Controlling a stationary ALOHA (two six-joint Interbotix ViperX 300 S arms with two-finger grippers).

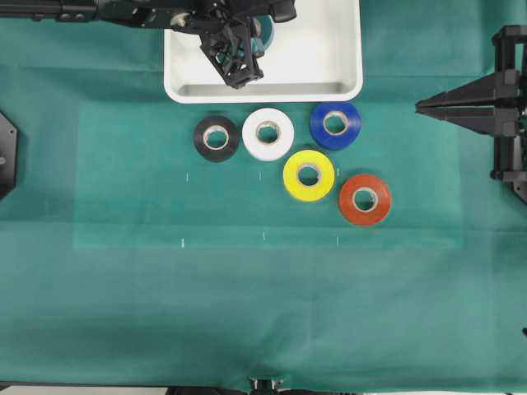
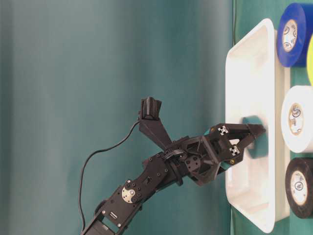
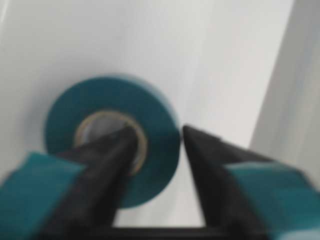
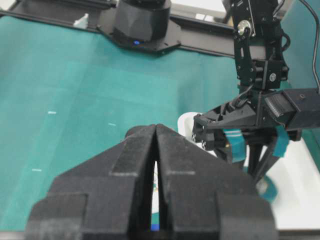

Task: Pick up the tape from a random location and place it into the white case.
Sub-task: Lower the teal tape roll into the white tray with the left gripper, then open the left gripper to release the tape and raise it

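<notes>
The teal tape (image 3: 110,100) lies flat on the floor of the white case (image 1: 329,49), near its middle. My left gripper (image 3: 159,131) hangs over it with the jaws apart. One finger sits inside the pale core and the other stands just outside the roll's rim, with a sliver of white showing between them. From table level the fingertips (image 2: 259,131) point into the case (image 2: 249,73) right at the tape (image 2: 254,137). From overhead the arm hides most of the tape (image 1: 265,33). My right gripper (image 1: 418,105) rests shut at the right edge, holding nothing.
In front of the case, five other rolls lie on the green cloth: black (image 1: 216,137), white (image 1: 268,133), royal blue (image 1: 335,124), yellow (image 1: 309,174) and orange-red (image 1: 365,198). The left arm reaches in from the back left over the case's rim.
</notes>
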